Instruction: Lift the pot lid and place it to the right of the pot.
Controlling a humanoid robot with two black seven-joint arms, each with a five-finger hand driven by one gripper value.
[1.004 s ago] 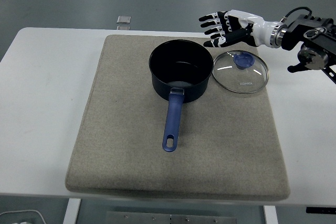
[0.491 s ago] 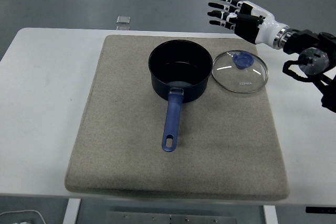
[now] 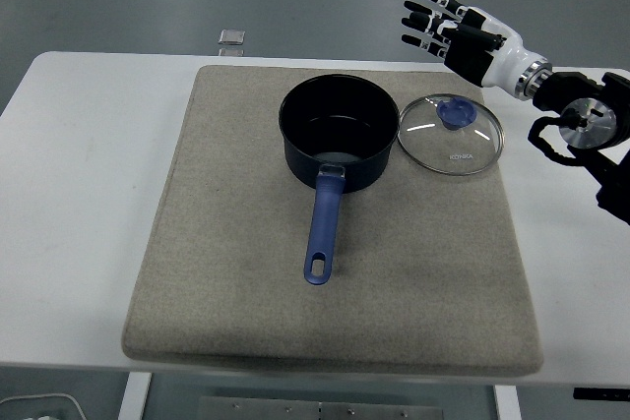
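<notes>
Glass lid (image 3: 450,135) is down flat on the grey mat (image 3: 246,272), just right of the pot (image 3: 339,143), rim nearly touching the pot's wall. Blue knob (image 3: 455,113) faces up, sitting toward the lid's far side. Pot is dark, uncovered, upright, roughly centre of the mat's far half. Its blue handle (image 3: 322,231) points toward the near edge of the table, hang-hole at the near end.

My right hand (image 3: 461,30) is up above the table's far right, past the mat's far edge and clear of the lid. Fingers (image 3: 425,17) are spread and straight, pointing left, holding nothing. No contact with lid or pot. Wrist and black forearm (image 3: 581,120) come in from the right edge, over bare white table (image 3: 69,164).

Mat lies square on the table and covers most of it. Small pale square object (image 3: 232,38) sits on the floor beyond the table's far edge, can't tell what it is.
</notes>
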